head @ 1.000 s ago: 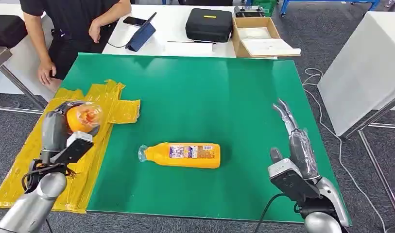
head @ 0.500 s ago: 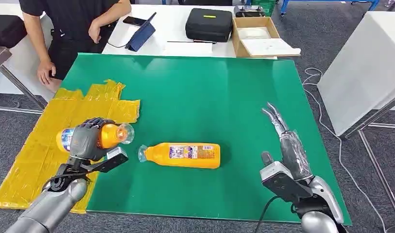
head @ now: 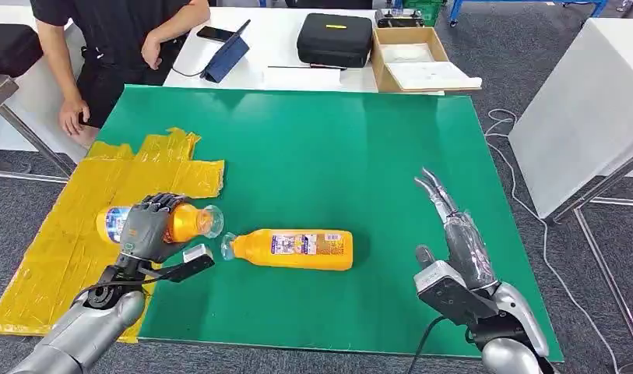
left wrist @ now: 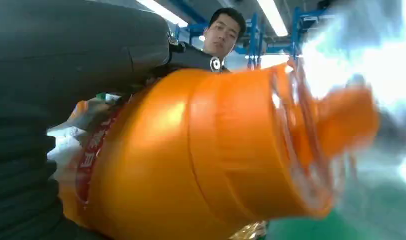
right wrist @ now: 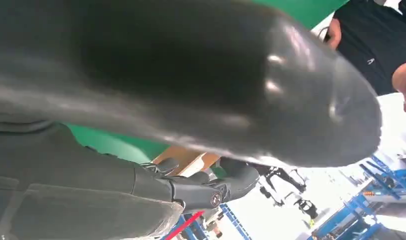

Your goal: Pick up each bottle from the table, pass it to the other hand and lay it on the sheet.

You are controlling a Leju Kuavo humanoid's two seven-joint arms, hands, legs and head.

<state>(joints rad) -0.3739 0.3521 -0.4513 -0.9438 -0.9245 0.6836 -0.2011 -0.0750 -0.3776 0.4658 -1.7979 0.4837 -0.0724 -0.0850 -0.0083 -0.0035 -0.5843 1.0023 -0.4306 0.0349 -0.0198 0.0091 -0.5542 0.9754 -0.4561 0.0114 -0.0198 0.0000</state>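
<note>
- Since the earlier frame the left hand (head: pixel 147 227) has lowered a little with its bottle (head: pixel 181 222), now just over the yellow sheet (head: pixel 79 226) edge.
- Fingers (head: pixel 159 204) wrap the held bottle; long axis lies roughly level, cap end pointing right toward the second bottle (head: pixel 293 248).
- Second bottle lies flat on the green desk (head: pixel 321 148), neck pointing left.
- Right hand (head: pixel 457 241) holds nothing, fingers straight and apart, above the desk.

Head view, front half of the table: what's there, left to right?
Yellow sheet → left hand gripping an orange bottle → second orange bottle lying on the green table → right hand, holding nothing.
</note>
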